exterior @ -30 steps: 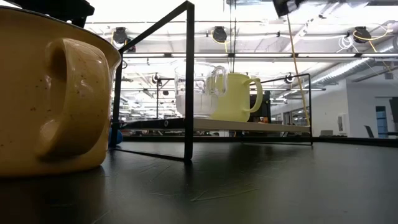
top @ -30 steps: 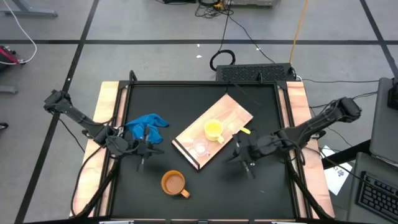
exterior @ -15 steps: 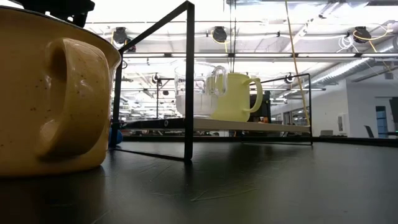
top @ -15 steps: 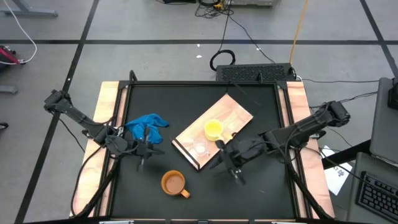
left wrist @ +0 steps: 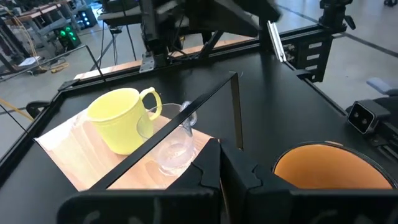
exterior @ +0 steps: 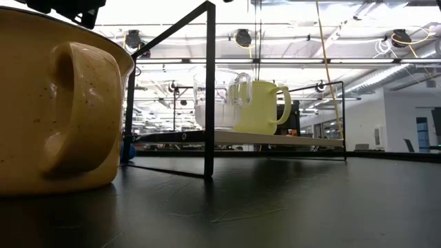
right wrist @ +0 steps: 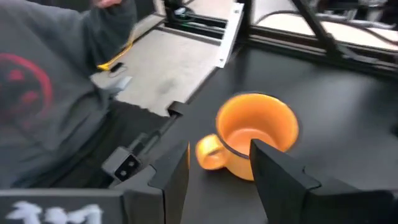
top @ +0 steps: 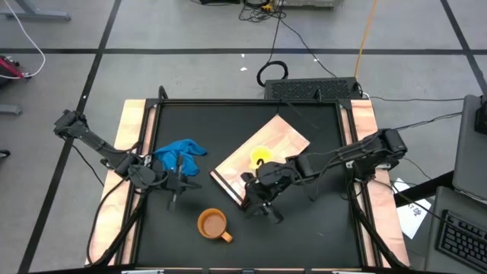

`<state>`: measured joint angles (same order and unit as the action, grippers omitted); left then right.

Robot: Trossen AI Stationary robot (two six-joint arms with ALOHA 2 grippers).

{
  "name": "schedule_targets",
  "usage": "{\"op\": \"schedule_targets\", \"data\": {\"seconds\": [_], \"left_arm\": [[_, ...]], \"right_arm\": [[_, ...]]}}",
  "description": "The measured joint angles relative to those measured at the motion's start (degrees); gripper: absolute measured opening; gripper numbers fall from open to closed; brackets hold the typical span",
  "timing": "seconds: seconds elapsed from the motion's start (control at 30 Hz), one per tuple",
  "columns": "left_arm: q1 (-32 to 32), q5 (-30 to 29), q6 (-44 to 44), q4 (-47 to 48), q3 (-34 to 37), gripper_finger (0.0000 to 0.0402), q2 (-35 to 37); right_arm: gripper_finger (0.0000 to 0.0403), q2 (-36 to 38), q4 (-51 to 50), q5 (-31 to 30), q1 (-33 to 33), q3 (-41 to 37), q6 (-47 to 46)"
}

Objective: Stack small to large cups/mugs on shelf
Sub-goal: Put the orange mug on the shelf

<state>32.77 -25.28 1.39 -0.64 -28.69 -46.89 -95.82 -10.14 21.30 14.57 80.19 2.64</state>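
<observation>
**Orange-brown cup sitting on the tabletop, right gripper hanging open beside it**

The orange-brown cup [top: 213, 224] is standing upright on the black tabletop [top: 319, 228], off the shelf, mouth up and handle pointing away from the left arm. It is lying just ahead of the right gripper [top: 262, 207], whose two dark fingers [right wrist: 277, 174] are standing apart with nothing between them; in the right wrist view the cup [right wrist: 252, 144] is showing in the gap beyond the fingertips, not touching them. From table height the same cup [exterior: 58, 103] is filling the near corner of the picture.

Behind the right gripper, the shelf [top: 285, 141] is lying at an angle across the middle of the table, a light-wood board with a dark edge strip. The yellow cup [top: 260, 157] is standing on it, partly covered by the right arm from above. The clear glass cup [left wrist: 177, 143] is standing on the board touching or just beside the yellow cup [left wrist: 121, 118], which the low view also shows, glass cup [exterior: 217, 100] in front of yellow [exterior: 262, 107].

The left gripper [top: 173, 185] is waiting well apart from the orange-brown cup, its fingers pressed together on nothing, with the blue cloth [top: 179, 152] just beside it.

A person's grey sleeve [right wrist: 50, 87] is showing beyond the table edge.
</observation>
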Motion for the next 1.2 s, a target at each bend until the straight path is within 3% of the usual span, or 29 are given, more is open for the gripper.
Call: {"op": "schedule_targets", "data": {"seconds": [0.67,0.93,1.2], "left_arm": [[0.0,0.0,-0.5,2.6,0.0,0.0001,0.0],[-0.1,0.7,-1.1,2.9,0.0,0.0001,0.0],[-0.1,1.0,-2.5,3.1,0.0,0.0002,0.0]], "right_arm": [[0.0163,-12.9,-0.9,2.9,2.5,10.9,8.7],[0.0163,-16.7,-0.9,2.7,2.9,11.3,17.2],[0.0163,-17.6,-0.7,-1.7,3.7,11.3,28.7]]}}
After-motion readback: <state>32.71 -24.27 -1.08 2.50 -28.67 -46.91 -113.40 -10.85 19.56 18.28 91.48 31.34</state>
